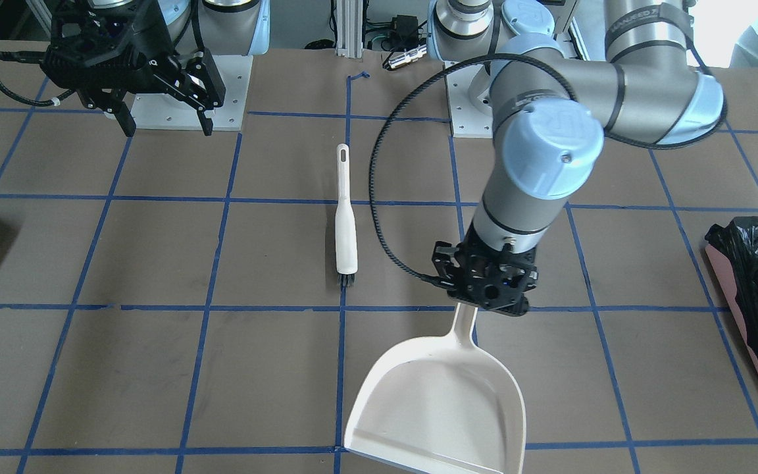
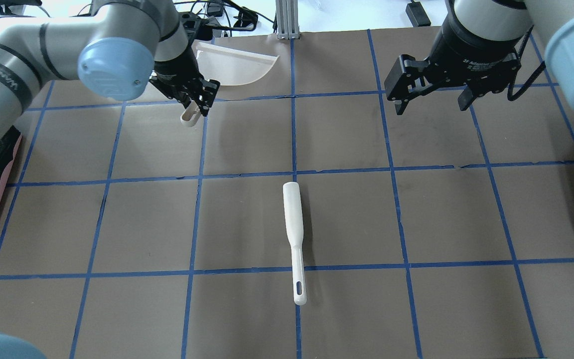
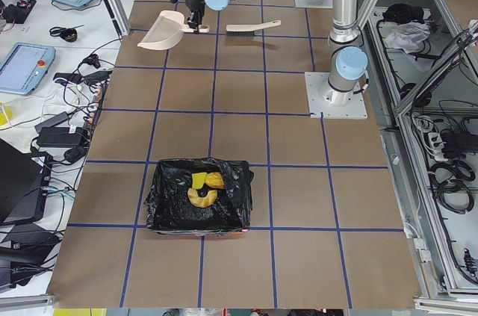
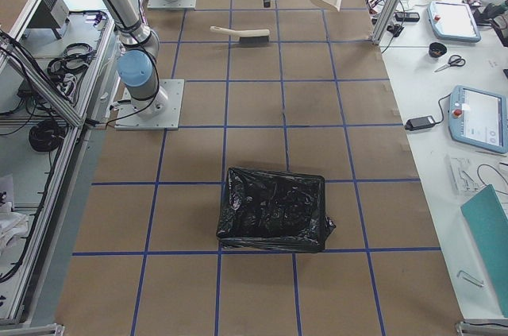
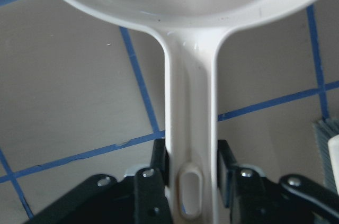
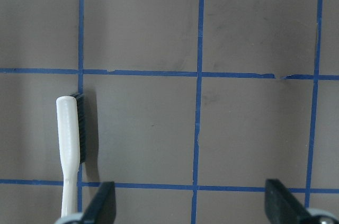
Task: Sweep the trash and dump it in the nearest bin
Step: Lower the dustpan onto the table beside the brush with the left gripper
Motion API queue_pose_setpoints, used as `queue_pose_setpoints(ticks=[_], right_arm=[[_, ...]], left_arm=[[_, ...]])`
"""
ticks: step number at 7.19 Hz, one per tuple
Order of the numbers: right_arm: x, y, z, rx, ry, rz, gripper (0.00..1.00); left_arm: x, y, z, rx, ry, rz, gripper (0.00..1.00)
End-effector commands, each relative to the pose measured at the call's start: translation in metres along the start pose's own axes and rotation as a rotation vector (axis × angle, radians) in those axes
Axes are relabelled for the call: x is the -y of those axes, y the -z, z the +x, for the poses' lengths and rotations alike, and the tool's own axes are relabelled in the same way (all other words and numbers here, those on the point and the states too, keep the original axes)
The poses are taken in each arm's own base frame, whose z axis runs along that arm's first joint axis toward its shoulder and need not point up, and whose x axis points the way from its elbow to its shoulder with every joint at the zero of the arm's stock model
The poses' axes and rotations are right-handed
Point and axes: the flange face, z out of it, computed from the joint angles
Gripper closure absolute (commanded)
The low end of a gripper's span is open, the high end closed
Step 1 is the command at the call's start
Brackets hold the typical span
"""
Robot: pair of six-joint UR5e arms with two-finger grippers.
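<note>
Firmly, the left gripper [image 1: 484, 284] clamps the white dustpan [image 1: 441, 401] by its handle. The right gripper [image 1: 167, 128] hangs above the table, jaws apart. Trash [image 3: 203, 189] lies inside the black-lined bin [image 3: 160, 215].

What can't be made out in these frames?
The trash in the bin: cut by the front view's edge; in the left side view, too small to count pieces.
The bin again: cut by the front view's right edge; overhead, under the left arm.
The dustpan: front lip cut by the front view's bottom edge; overhead, the left arm covers part.
The brush bristles: overhead, hidden beneath its own back.
</note>
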Motion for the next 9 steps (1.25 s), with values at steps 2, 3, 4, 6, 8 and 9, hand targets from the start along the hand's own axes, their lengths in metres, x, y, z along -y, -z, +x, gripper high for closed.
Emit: queue_pose_setpoints(ticks=[2,3,4,6,8,9], right_arm=[[0.000,0.000,0.000,0.000,0.000,0.000,0.00],[0.000,0.000,0.000,0.000,-0.002,0.000,0.00],[0.000,0.000,0.000,0.000,-0.002,-0.002,0.00],[0.000,-0.001,0.000,0.000,0.000,-0.003,0.00],[0.000,-0.001,0.000,0.000,-0.002,-0.003,0.00],[0.000,0.000,0.000,0.000,0.000,-0.002,0.00]], left_arm=[[0.007,-0.032,0.082,-0.006,-0.013,-0.050,1.00],[0.008,-0.041,0.090,-0.005,0.005,-0.064,1.00],[0.010,-0.050,0.102,-0.002,0.077,-0.062,1.00],[0.008,-0.071,0.141,0.003,0.102,-0.051,1.00],[0.003,-0.080,0.150,0.003,0.090,-0.052,1.00],[0.002,-0.085,0.150,0.004,0.093,-0.061,1.00]])
